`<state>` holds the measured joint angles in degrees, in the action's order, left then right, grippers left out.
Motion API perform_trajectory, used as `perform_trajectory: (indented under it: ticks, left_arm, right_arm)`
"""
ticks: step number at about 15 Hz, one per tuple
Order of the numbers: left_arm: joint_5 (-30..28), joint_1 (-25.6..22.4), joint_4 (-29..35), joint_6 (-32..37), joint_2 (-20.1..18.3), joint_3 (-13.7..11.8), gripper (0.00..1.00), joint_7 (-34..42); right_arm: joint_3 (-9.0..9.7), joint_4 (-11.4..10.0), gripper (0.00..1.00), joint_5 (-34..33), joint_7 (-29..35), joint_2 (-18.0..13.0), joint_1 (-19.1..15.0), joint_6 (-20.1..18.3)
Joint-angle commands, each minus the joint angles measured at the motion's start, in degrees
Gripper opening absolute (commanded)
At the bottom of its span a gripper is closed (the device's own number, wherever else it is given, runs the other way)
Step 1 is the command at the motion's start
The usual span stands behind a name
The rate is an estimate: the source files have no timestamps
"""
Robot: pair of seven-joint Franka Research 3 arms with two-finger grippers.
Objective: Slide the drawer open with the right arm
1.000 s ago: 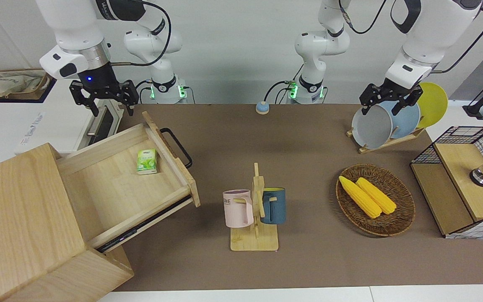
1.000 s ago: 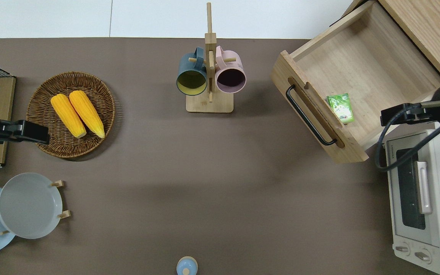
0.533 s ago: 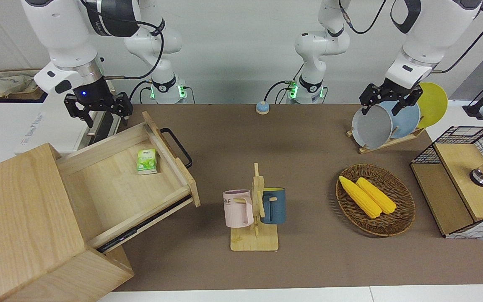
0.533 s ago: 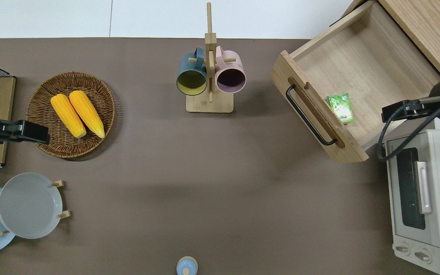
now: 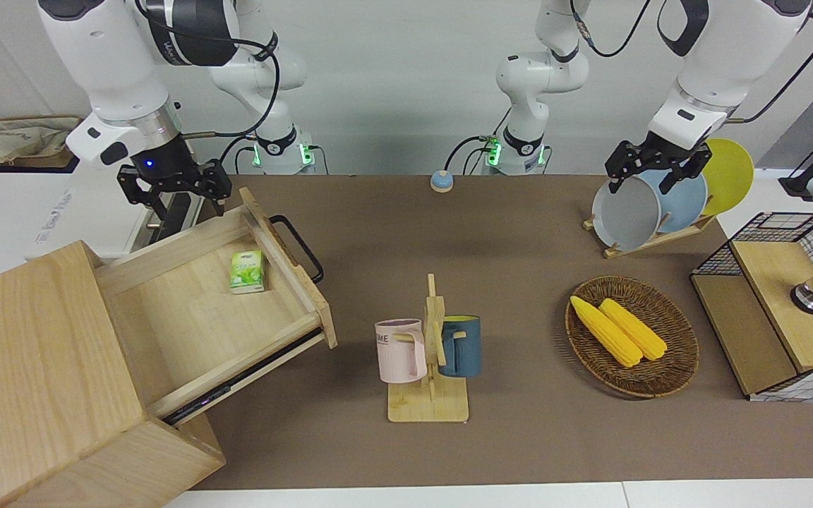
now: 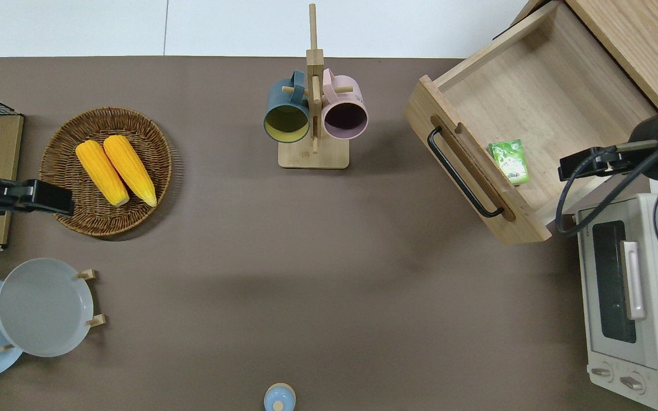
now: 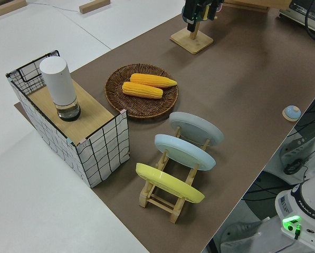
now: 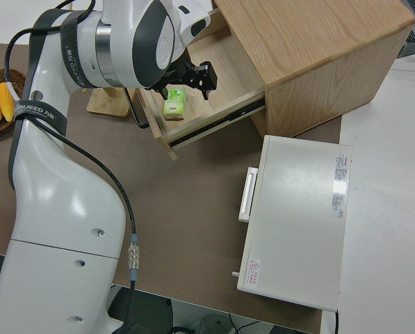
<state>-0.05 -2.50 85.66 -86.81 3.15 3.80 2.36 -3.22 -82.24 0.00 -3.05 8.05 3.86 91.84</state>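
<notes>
The light-wood drawer (image 5: 188, 317) stands pulled well out of its cabinet (image 5: 32, 367). Its black bar handle (image 5: 298, 247) faces the middle of the table, and a small green packet (image 5: 247, 271) lies inside near the front panel. My right gripper (image 5: 182, 197) hangs open and empty in the air, blue light showing. It is over the drawer's side wall (image 6: 569, 197) nearest the robots and clear of the handle (image 6: 460, 174). In the right side view the gripper (image 8: 190, 82) sits above the drawer's inside. My left gripper (image 5: 643, 180) is parked, open.
A white toaster oven (image 6: 626, 297) stands beside the drawer, nearer the robots. A mug rack (image 6: 313, 114) with two mugs is mid-table. A basket (image 6: 66, 211) of corn, a plate rack (image 5: 618, 248) and a wire-mesh rack (image 5: 780, 303) sit toward the left arm's end.
My right gripper has lowered a little over the drawer's near side wall. The drawer, the packet and the left arm have not moved.
</notes>
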Motion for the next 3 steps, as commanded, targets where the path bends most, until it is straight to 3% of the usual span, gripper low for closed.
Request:
perform_trajectory:
  ticks: [1, 3]
  left_arm:
    - [1.02, 0.39, -0.58, 1.03, -0.25, -0.02, 0.99, -0.6]
    - [1.02, 0.39, -0.58, 1.03, -0.25, -0.02, 0.99, -0.6]
  right_arm:
    - [0.41, 1.2, 0.983, 1.58, -1.52, 1.35, -0.87, 0.36]
    - [0.41, 1.2, 0.983, 1.66, -1.17, 1.35, -0.78, 0.36]
